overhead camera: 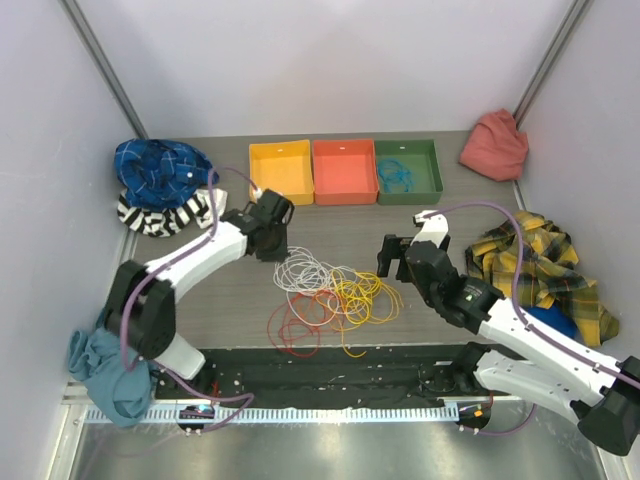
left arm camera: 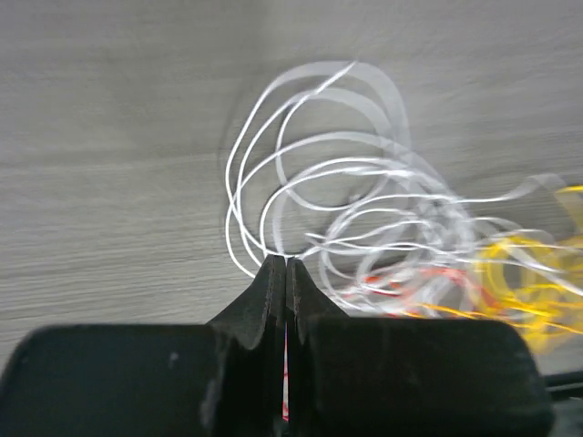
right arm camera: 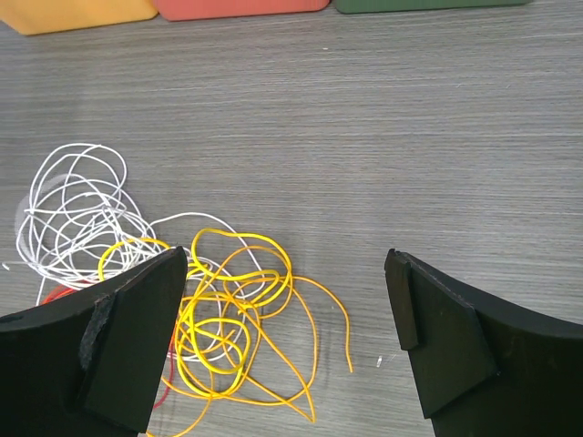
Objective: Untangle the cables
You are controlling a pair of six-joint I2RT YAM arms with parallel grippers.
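The cables lie in a tangle at the middle of the table: a white coil [overhead camera: 305,270], yellow and orange loops [overhead camera: 362,295] and red strands [overhead camera: 292,325]. My left gripper [overhead camera: 272,245] is at the white coil's upper left edge. In the left wrist view it [left arm camera: 285,262] is shut, with the white cable [left arm camera: 319,173] running out from its tips. My right gripper [overhead camera: 395,258] is open just right of the tangle. In the right wrist view it [right arm camera: 286,264] hangs above the yellow loops [right arm camera: 228,300] and an orange strand [right arm camera: 314,314], with white loops [right arm camera: 73,205] at the left.
Yellow [overhead camera: 281,170], orange-red [overhead camera: 344,170] and green [overhead camera: 428,170] bins stand in a row at the back; the green one holds a blue cable. Cloth piles lie at the back left [overhead camera: 155,170], back right [overhead camera: 495,145], right [overhead camera: 530,265] and near left [overhead camera: 105,370].
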